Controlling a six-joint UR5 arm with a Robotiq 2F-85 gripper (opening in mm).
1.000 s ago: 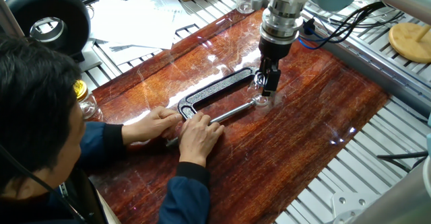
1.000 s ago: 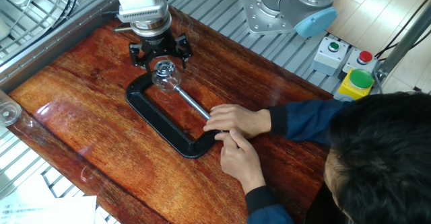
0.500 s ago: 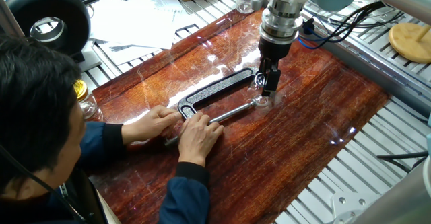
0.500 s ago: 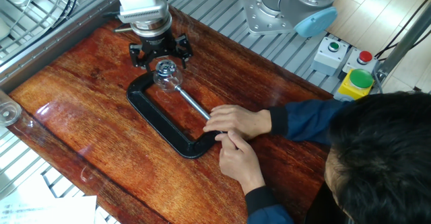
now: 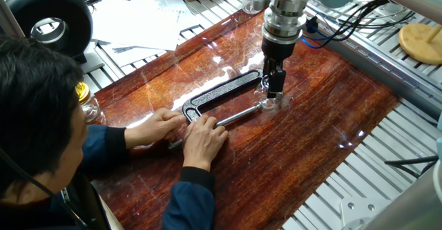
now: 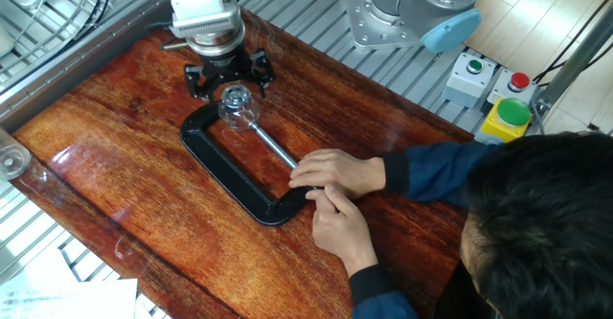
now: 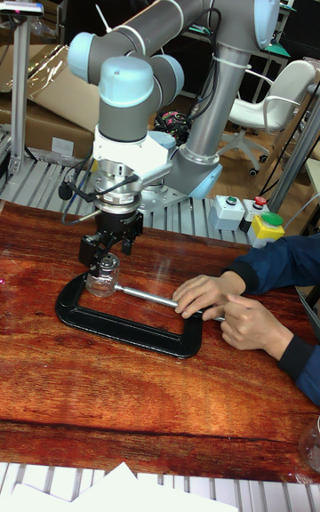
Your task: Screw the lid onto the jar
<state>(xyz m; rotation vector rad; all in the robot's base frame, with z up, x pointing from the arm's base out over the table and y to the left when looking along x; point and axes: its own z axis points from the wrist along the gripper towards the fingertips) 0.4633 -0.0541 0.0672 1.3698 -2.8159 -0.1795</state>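
**Jar clamped down, hand hovering open above the lid**

While the person's hands (image 6: 337, 180) are steadying the screw end of the clamp (image 6: 222, 169), the robot hand (image 5: 275, 92) is pointing straight down over the jar (image 7: 102, 279). That little glass jar is sitting on the wooden surface (image 5: 304, 140), pinched between the clamp's fixed end and the tip of its screw rod (image 7: 149, 298). Pretty sure that's the whole point of the setup: a jar that small would just be spinning along with the lid if nothing was holding it, so the clamp is taking the twist.

The lid (image 6: 234, 96) is resting on top of the jar, showing as a silvery disc in the other fixed view, with the dark fingers (image 6: 259, 69) standing on either side of it. They're not actually biting on the lid, just hovering around it; the fingers are wide open.

My guess is we're somewhere in the twisting stage, since the lid is already sitting square on the mouth. If the grip isn't tight, the fingers are going to be slipping around the rim without turning anything. Another jar with a yellow lid (image 5: 82, 92) is sitting off by the person's shoulder, not involved.
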